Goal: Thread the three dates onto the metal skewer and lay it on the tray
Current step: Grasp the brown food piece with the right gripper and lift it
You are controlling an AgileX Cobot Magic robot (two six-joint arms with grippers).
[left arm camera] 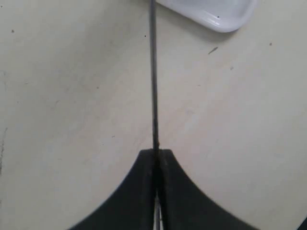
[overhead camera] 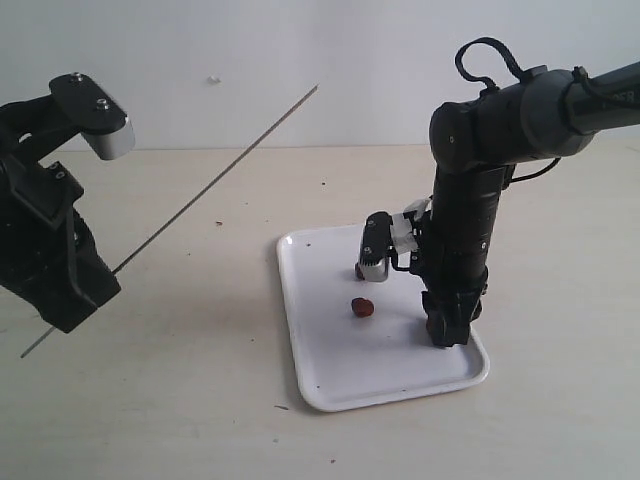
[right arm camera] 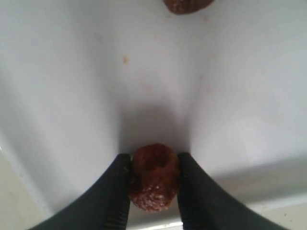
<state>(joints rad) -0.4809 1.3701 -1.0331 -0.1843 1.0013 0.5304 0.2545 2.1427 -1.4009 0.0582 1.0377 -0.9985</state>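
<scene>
My left gripper [left arm camera: 156,154] is shut on the metal skewer [left arm camera: 154,72], a thin grey rod. In the exterior view the skewer [overhead camera: 215,180] slants up from the left gripper [overhead camera: 100,285] towards the back wall, held clear of the table. My right gripper [right arm camera: 153,165] points down onto the white tray [right arm camera: 62,96] and is shut on one wrinkled red-brown date [right arm camera: 153,178]. A second date [overhead camera: 363,307] lies loose on the tray [overhead camera: 320,370], to the left of the right gripper [overhead camera: 447,335]. A third date [overhead camera: 359,270] peeks out behind the right wrist's camera mount.
The tray [left arm camera: 216,14] sits on a pale wooden table [overhead camera: 200,420] in front of a white wall. Small dark specks lie on the table around the tray. The right arm [overhead camera: 470,220] stands upright over the tray's right half.
</scene>
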